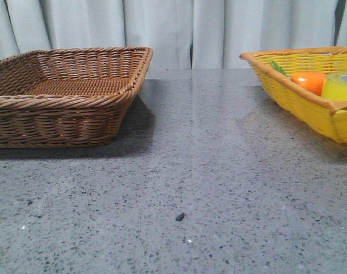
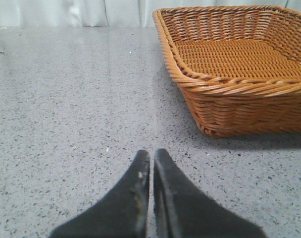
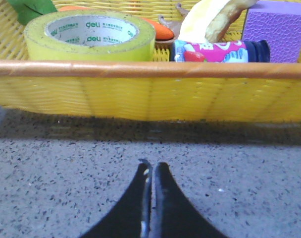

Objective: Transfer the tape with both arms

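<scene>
Both pincers, left (image 2: 151, 163) & right (image 3: 151, 171), are seen pressed together, empty, low over the counter (image 1: 190, 188). Beyond, the tape (image 3: 89, 35) lies flat in the yellow basket (image 3: 150, 94) beside a carrot (image 1: 310, 81). Prob. light, stiff, smooth; best gripped across wall via core hole.

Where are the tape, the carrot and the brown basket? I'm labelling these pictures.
tape (image 3: 89, 37): right wrist view, on its yellow-green outer side.
carrot (image 1: 310, 81): front view, on its orange body.
brown basket (image 1: 65, 101): front view, on its near rim.
</scene>
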Action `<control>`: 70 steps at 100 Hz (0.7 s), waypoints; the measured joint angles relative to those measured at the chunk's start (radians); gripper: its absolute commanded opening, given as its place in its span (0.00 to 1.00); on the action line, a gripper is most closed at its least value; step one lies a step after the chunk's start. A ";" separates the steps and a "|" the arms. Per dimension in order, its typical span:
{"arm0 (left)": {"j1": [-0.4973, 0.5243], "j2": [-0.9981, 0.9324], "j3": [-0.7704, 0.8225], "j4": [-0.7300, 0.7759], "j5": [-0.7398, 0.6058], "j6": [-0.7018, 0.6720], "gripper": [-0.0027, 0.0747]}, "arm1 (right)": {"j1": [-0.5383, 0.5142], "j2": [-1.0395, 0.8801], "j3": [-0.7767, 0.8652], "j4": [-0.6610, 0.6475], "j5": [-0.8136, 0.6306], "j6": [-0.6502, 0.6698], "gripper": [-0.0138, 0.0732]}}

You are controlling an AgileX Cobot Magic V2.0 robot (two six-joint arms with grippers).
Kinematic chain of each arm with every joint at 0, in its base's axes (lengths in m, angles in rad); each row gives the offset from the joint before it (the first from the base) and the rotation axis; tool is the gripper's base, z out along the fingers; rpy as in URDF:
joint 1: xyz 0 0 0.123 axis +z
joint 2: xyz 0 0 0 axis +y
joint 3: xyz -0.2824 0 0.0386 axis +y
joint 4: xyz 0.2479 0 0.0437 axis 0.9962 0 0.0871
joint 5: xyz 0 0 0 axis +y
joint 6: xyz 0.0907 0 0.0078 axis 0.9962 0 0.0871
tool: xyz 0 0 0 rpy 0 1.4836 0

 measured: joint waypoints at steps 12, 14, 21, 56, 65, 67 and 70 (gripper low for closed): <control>0.000 0.000 0.000 0.002 0.000 0.000 0.01 | 0.000 0.000 0.000 -0.002 0.000 0.000 0.07; 0.000 0.000 0.000 0.002 -0.001 0.000 0.01 | 0.000 0.000 0.000 -0.002 0.000 0.000 0.07; 0.000 0.000 0.000 0.002 -0.001 0.000 0.01 | 0.000 0.000 0.000 -0.004 -0.002 0.000 0.07; 0.000 0.000 0.000 0.002 -0.039 0.000 0.01 | 0.000 0.000 0.002 -0.008 -0.134 0.000 0.07; 0.000 0.000 0.000 0.002 -0.042 0.000 0.01 | 0.000 0.000 0.002 -0.010 -0.197 0.000 0.07; 0.000 0.000 0.000 0.002 -0.046 0.000 0.01 | 0.000 0.000 0.002 -0.010 -0.211 0.000 0.07; 0.000 0.000 0.000 0.002 -0.051 0.000 0.01 | 0.000 0.000 0.002 -0.010 -0.227 0.000 0.07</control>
